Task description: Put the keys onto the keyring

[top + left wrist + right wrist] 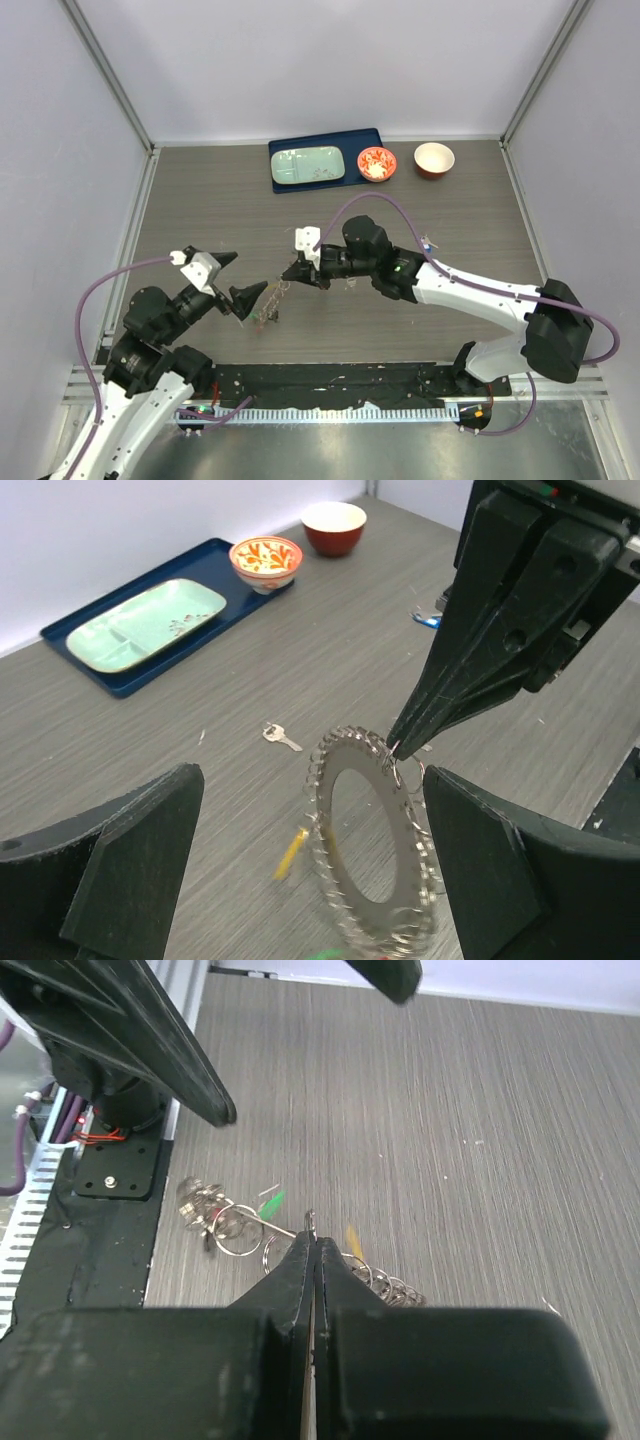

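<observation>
The right tool (pixel 289 272) is seen fully closed, its tips pinched on the upper rim of the keyring (pixel 372 842). The ring is held on edge and tilted near the middle of the tabletop (pixel 200 200); whether its lower edge touches the surface cannot be told. The left tool (pixel 248 272) is spread wide with nothing held, its 2 fingers (pixel 130 870) placed to the left of the ring, apart from it. A blurred yellow-headed key (pixel 291 852) is seen at the ring's rim, and 1 silver key (pixel 280 736) lies loose just beyond. A blue tray (pixel 358 140) carrying a green plate (pixel 308 166), a patterned bowl (pixel 377 164) and a red bowl (pixel 434 159) are set at the far edge.
</observation>
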Motion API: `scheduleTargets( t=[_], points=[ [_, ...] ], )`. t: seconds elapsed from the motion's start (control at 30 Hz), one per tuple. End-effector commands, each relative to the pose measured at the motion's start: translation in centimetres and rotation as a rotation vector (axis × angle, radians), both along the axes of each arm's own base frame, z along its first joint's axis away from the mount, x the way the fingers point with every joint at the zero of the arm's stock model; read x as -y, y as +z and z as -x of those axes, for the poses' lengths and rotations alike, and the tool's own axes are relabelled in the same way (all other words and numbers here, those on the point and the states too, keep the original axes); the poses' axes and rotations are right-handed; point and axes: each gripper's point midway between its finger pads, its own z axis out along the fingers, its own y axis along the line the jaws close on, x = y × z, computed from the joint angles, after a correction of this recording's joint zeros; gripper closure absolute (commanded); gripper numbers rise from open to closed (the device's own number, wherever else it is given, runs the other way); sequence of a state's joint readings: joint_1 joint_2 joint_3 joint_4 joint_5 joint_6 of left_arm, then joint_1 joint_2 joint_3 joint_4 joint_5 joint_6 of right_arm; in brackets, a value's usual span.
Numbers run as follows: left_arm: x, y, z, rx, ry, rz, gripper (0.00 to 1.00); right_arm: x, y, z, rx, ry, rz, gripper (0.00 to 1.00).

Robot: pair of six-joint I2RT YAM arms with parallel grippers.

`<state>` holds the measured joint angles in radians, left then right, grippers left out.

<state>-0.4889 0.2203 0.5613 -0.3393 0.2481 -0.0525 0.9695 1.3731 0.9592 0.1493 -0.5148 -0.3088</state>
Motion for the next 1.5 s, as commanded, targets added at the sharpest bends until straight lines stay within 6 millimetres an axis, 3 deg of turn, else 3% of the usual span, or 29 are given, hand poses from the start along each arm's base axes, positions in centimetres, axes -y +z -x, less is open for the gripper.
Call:
scheduleTargets(
  t=[0.0,0.2,0.37,0.6,1.0,1.27,1.47],
  points=[
    [1.5,1.8,0.7,0.064,-0.119,-0.059,0.06,0.1,5.8,1.2,0.106,0.104,-0.184,0.99],
    [3.4,-0.7,0.1,-0.085,-0.214,-0.123,0.15,-0.1,5.7,1.8,0.089,0.167,-0.199,0.99],
    [3.9,-1.2,0.6,-0.060,-0.281,-0.165,0.18,-0.1,5.3,1.9,0.078,0.177,-0.197,0.99],
    [4.3,-1.8,0.8,-0.068,-0.324,-0.192,0.44,-0.3,4.6,1.6,0.077,0.178,-0.182,0.99],
    [5.3,-1.7,0.5,-0.041,-0.352,-0.125,0.51,-0.6,3.4,1.1,0.068,0.170,-0.152,0.99],
    [5.3,-2.7,0.1,-0.054,-0.351,-0.153,0.64,-0.6,3.5,1.2,0.066,0.176,-0.155,0.99],
    [5.6,-3.4,0.6,-0.066,-0.395,-0.163,0.66,-0.5,4.0,1.6,0.064,0.198,-0.165,0.99]
  ],
)
